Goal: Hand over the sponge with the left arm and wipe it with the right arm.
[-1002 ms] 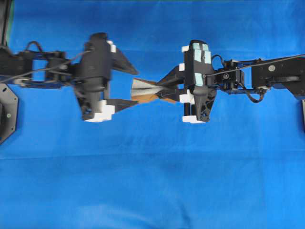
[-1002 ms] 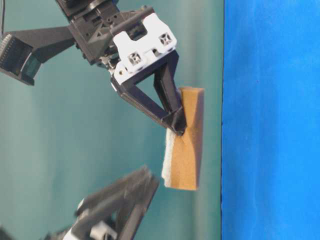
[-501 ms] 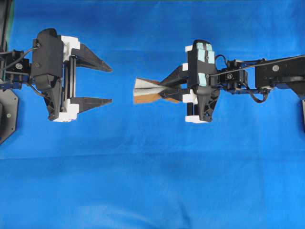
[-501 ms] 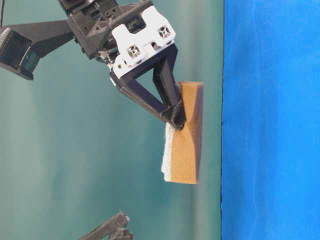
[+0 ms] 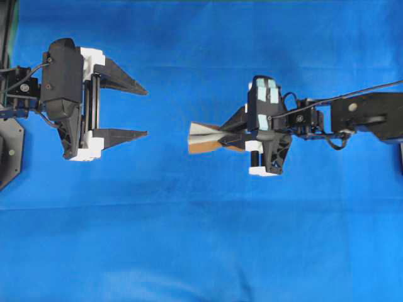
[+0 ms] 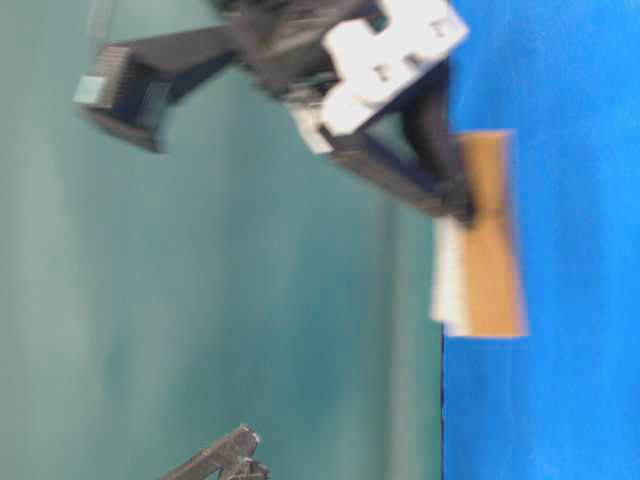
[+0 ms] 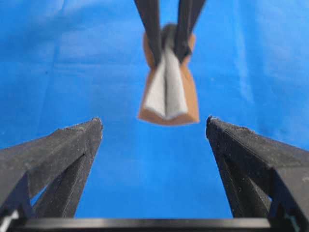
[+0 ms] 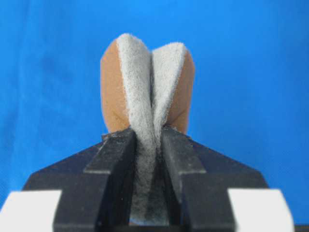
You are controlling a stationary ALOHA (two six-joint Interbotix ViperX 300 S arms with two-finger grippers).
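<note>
A second ago the two pincers were close together at the middle of the blue counter (image 5: 201, 239), the left one's fingers flanking the sponge; since then the left arm has drawn back to the left edge, and it sits in the same spot as half a second ago. The right arm has shifted a little lower and to the right in the overhead view, carrying the sponge with it, and the table-level view is smeared by its motion.

The left pincer (image 5: 143, 112) is released, its two black fingers spread wide with nothing between them. In its wrist view both fingertips (image 7: 91, 126) frame bare blue cloth, with the sponge well apart ahead of them.

The right pincer (image 5: 221, 134), marked with pale teal strips, is clenched on the sponge (image 5: 203, 136). Its fingers (image 8: 116, 150) pinch the pad in the middle so that it folds, the fuzzy whitish-grey face pressed inward and the orange-brown layer on the outside. The free end of the sponge (image 7: 167, 92) flares open toward the left pincer. In the table-level view the sponge (image 6: 485, 250) overlaps the edge of the blue surface, though whether it touches cannot be told.
</note>
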